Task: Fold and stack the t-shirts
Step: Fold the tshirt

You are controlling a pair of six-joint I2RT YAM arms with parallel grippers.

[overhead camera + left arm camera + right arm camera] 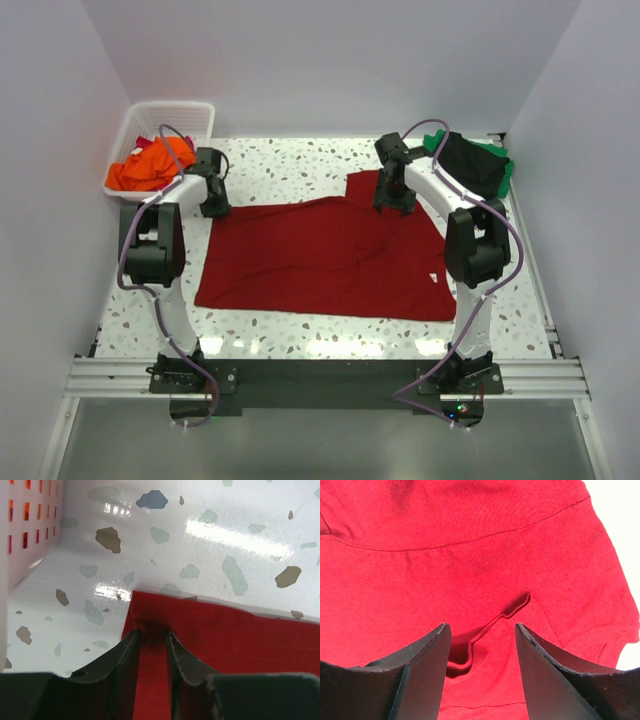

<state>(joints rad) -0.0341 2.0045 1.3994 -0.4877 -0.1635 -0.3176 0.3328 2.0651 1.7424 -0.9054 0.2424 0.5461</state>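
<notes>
Top external view shows the dark red t-shirt (320, 262) spread nearly flat in the middle of the speckled white surface (290, 165), with its long sides running left to right and one part reaching toward the far side under the right arm. The left end effector (214, 205) stands at the far left corner of this shirt. The right end effector (392, 200) stands over the far right part of it. In the far left corner of the surface is a white slatted basket (185, 108), and an orange t-shirt (150, 165) lies inside it. In the far right corner a black t-shirt (470, 160) lies on top of a green t-shirt (506, 176), well apart from the basket. From the left wrist view, the two fingers (127, 652) are drawn near to each other, with only a narrow strip of red cloth seen between them. Their tips touch the shirt just inside its corner, but I cannot tell if they really pinch the cloth. From the right wrist view, the right end effector is released, its jaws wide apart just above the shirt. A small raised fold (515, 607) of the cloth runs slanted between them, touching neither one.
</notes>
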